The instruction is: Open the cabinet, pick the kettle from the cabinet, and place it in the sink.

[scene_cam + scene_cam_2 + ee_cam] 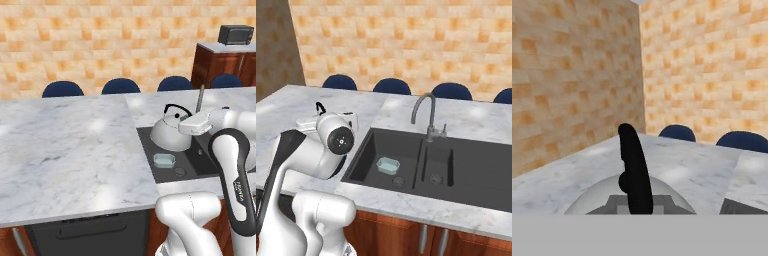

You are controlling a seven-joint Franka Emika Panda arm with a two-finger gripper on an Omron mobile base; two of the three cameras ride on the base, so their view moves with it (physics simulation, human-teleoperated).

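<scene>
The kettle [171, 134] is gripped by its black handle [634, 170] in the clenched pincer [636, 202]. It is hung just under the pincer, over the near left corner of the sink [466, 172].

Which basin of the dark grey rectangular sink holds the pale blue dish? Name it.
The wider left-hand basin; the narrow basin beside it has only a drain.

I see the kettle [169, 132] over the sink's [150, 160] left end, a small tray [164, 160] inside it, the tap [425, 113] behind, chairs [120, 86] beyond the tabletop [65, 150].
</scene>
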